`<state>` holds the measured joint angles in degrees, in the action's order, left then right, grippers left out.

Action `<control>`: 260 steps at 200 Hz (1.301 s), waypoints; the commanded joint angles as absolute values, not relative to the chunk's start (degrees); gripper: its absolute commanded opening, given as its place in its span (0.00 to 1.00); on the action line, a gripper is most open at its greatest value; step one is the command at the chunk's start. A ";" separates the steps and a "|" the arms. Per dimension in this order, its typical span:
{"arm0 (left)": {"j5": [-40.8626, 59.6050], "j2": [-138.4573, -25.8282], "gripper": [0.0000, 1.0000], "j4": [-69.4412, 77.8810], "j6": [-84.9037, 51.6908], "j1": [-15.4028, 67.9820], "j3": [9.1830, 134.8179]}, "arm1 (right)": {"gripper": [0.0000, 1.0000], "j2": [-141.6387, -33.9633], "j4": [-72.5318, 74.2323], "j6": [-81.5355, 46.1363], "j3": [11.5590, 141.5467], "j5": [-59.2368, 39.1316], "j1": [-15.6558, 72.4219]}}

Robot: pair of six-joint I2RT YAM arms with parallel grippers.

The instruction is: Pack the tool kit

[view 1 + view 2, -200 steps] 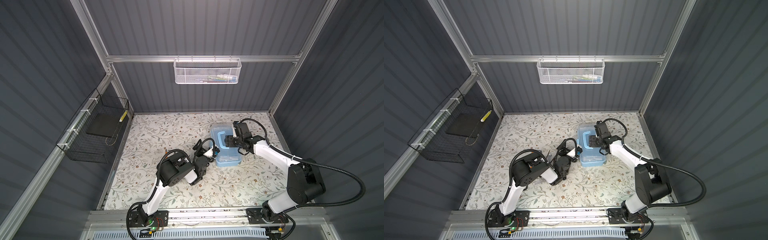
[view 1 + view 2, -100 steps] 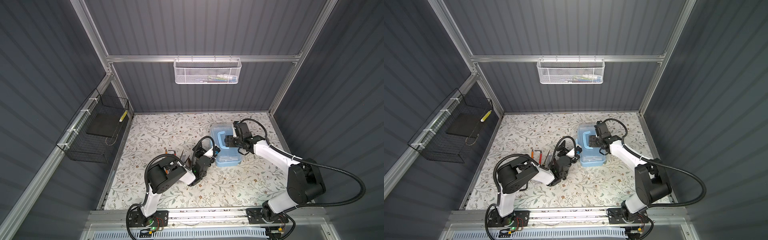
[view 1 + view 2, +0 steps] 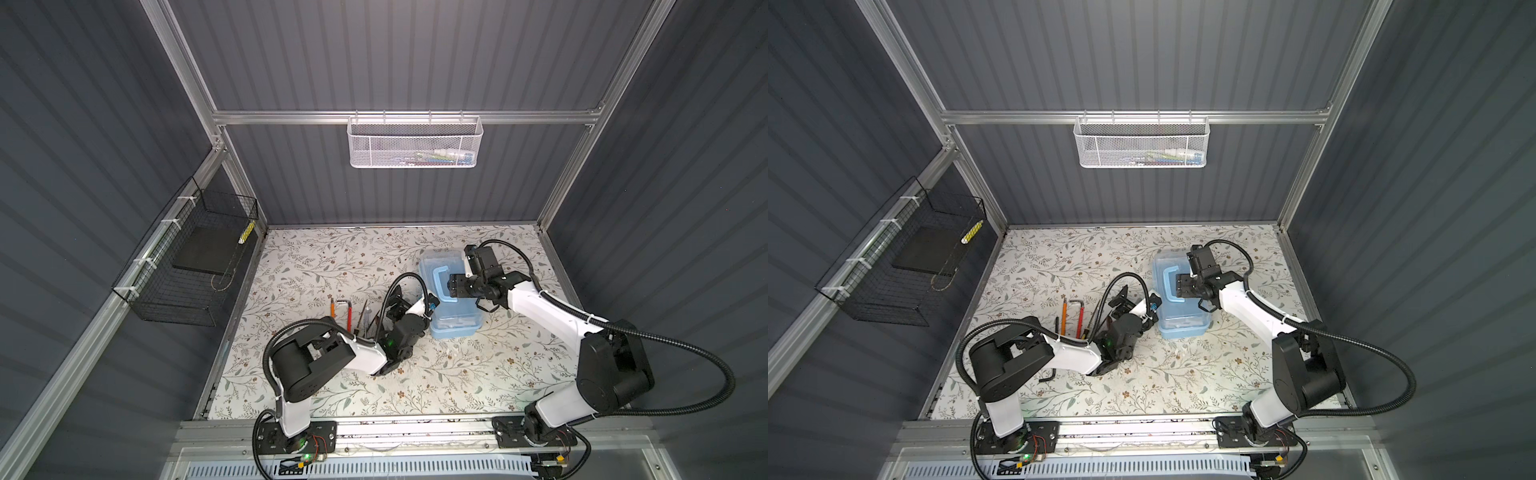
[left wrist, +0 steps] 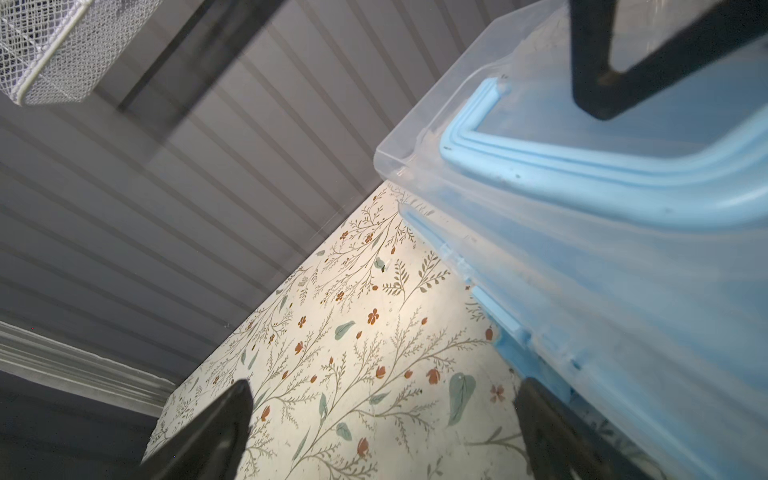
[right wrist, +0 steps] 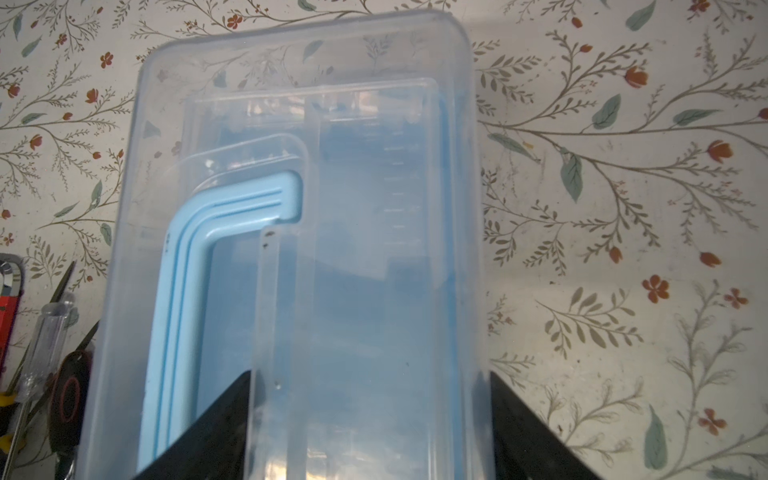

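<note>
Jaws: left gripper (image 4: 382, 384) spread wide beside tool kit (image 3: 454, 328) | right gripper (image 5: 370, 374) clamped on its lid (image 5: 374, 124)

Dark grey ribbed walls (image 3: 415, 62) close in the left, far and right sides, held by a bare aluminium frame (image 3: 183, 54). A white mesh basket (image 3: 415, 145) hangs from the far crossbar (image 3: 291, 117); what lies in it is blurred. A black wire basket (image 3: 187, 266) is tied to the left wall's rail and holds a dark flat slab and a small yellow striped thing. The surface (image 3: 324, 257) is pale with a printed pattern of twigs, leaves and small red flowers, evenly lit. An aluminium rail (image 3: 415, 428) runs along its near edge.
</note>
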<state>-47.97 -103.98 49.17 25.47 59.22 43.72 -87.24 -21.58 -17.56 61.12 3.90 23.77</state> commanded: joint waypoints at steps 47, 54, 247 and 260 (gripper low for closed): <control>-37.26 -94.00 1.00 24.75 6.12 56.23 49.70 | 0.83 -81.23 -29.21 -18.27 59.77 1.49 24.33; -35.80 -93.33 1.00 23.51 5.11 55.89 49.89 | 0.84 -81.05 -29.26 -18.36 59.79 1.72 24.29; -6.09 -86.57 0.89 8.91 -13.98 50.01 51.04 | 0.70 -75.03 -27.03 -24.73 58.79 -12.95 24.75; -5.26 -86.18 0.88 8.88 -14.54 49.92 50.47 | 0.69 -75.71 -27.04 -25.49 58.72 -13.56 24.97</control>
